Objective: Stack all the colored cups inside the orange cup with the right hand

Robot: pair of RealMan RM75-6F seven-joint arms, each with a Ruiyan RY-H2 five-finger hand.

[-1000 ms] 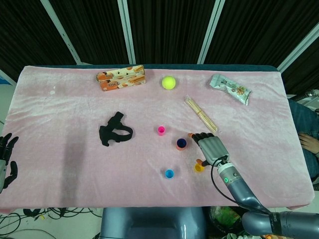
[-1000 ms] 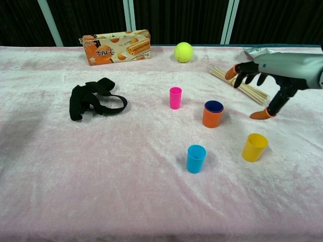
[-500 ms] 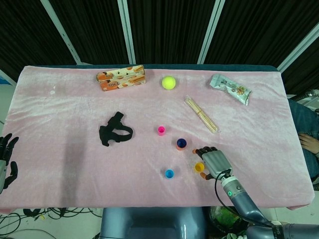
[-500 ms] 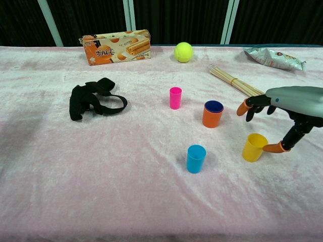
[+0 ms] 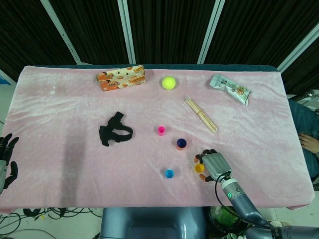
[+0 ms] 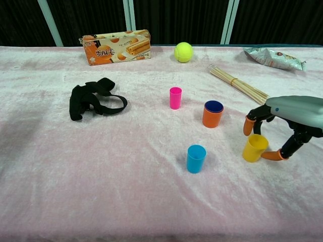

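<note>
The right hand (image 6: 275, 132) brackets the upright yellow cup (image 6: 254, 147) (fingers spread either side); contact appears absent. The orange cup (image 6: 212, 114) stands beyond, leftward.

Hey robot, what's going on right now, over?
Right hand open, fingers around yellow cup, not gripping yet. Left hand idle at table edge. Orange cup upright, dark cup already inside. Pink cup, blue cup waiting. Path clear.
</note>
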